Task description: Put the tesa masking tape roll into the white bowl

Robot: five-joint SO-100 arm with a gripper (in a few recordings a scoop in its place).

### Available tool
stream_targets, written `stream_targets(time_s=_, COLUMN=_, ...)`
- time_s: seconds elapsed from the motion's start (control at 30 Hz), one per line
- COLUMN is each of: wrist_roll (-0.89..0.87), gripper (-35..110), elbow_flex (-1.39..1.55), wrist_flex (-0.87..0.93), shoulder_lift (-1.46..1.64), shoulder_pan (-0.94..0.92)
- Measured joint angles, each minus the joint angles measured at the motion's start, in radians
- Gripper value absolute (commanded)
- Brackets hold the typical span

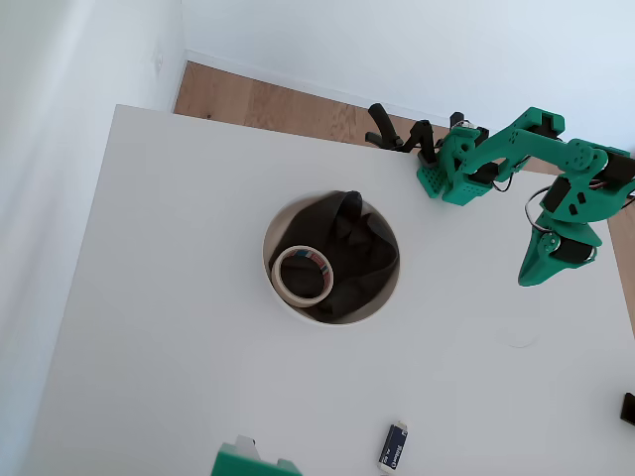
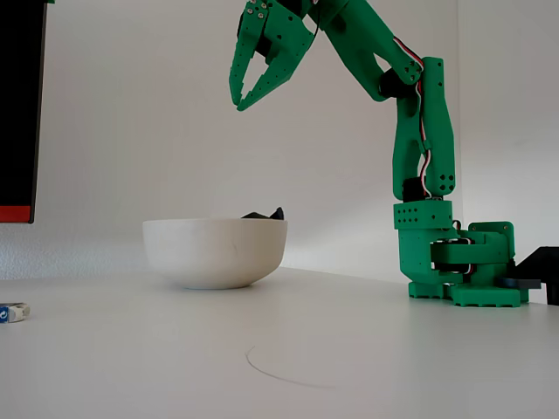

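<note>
Gripper (image 2: pixel 238 100) is hanging empty, jaws shut, upper frame; tesa masking tape roll (image 1: pixel 304 275) is probably resting in white bowl (image 2: pixel 214 251). I'm well clear of its rim.

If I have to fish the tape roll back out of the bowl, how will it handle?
The tape roll is a stiff flat ring, so it probably keeps its shape when pinched. It lies on dark cloth in the white bowl, so a push may sink or drag the cloth instead of sliding it. On edge it could roll. The gripper hangs shut, well above.
</note>
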State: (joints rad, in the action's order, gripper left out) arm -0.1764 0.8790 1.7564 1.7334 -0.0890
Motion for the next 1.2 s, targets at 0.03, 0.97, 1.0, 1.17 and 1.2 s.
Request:
stream_targets(time_s=0.03, wrist_roll=0.0, gripper=-8, elbow_flex=0.026, wrist_flex=0.0, shoulder_lift=0.043, shoulder_pan=0.029)
stream_targets(time_s=0.97, wrist_roll=0.092, gripper=-8, elbow_flex=1.46, wrist_flex=-0.333, shoulder_lift=1.22, shoulder_pan=0.127)
stream_targets(time_s=1.0, wrist_roll=0.098, gripper=-8, elbow_flex=1.485, wrist_flex=-0.345, shoulder_lift=1.232, shoulder_pan=0.127)
stream_targets(time_s=1.17, wrist_roll=0.106, gripper=-8, elbow_flex=1.674, wrist_flex=-0.417, shoulder_lift=1.336, shoulder_pan=0.132)
stream_targets(time_s=1.2, wrist_roll=0.106, gripper=-8, elbow_flex=1.712, wrist_flex=-0.423, shoulder_lift=1.358, shoulder_pan=0.13)
